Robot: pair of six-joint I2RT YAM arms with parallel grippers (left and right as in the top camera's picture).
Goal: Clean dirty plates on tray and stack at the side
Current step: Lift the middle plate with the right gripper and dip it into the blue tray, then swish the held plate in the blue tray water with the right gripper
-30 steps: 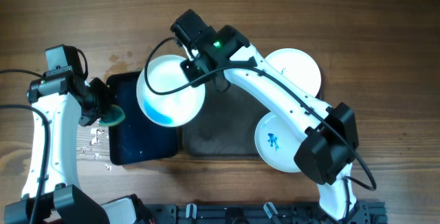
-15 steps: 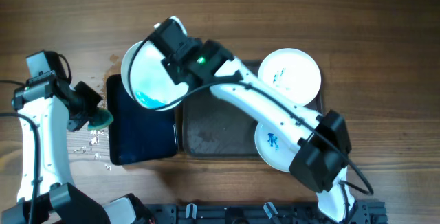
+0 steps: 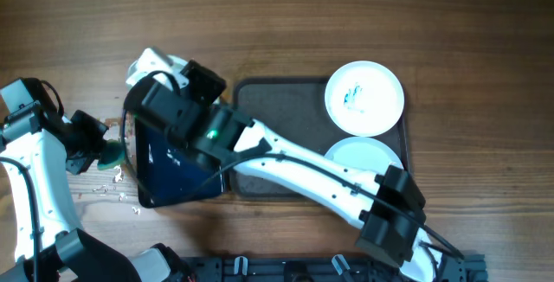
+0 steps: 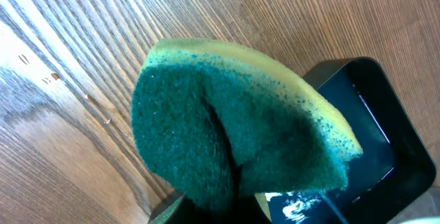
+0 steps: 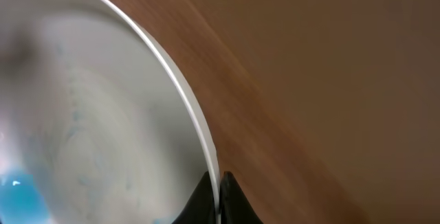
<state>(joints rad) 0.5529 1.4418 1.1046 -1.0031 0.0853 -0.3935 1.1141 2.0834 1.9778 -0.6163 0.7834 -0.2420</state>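
**One plate up on edge at the left, two lying flat on the tray**

My right pincer [image 5: 218, 198] is clamped on the rim of a round white shallow plate [image 5: 89, 107], with a finger on each face. The plate stands tilted on its edge rather than flat, over the far left corner of the small dark blue rectangular tray [image 3: 173, 178]. Its hollow face is turned toward my wrist camera. That close view shows faint bluish streaks across the face and a bright blue patch low on the left. From overhead only a white sliver shows past my wrist, and the rest is hidden under the arm.

The large dark grey-brown rectangular tray [image 3: 286, 126] lies with its long axis running left to right across the wooden desk [image 3: 450, 22]. It sits just beside the blue tray, whose long axis runs near to far. Two more white plates lie flat at its right end. The far plate [image 3: 364, 98] carries blue smears at its centre, and the near plate [image 3: 368, 154] is partly covered by my arm.

My left pincer [image 3: 93, 146] is squeezed tight on a green-and-yellow sponge [image 4: 234, 138], over bare desk just left of the blue tray. The left wrist view shows the sponge folded, with its green scouring face and yellow edge; overhead it is only a small green patch. Pale marks on the blue tray's floor in that view are too small to read.
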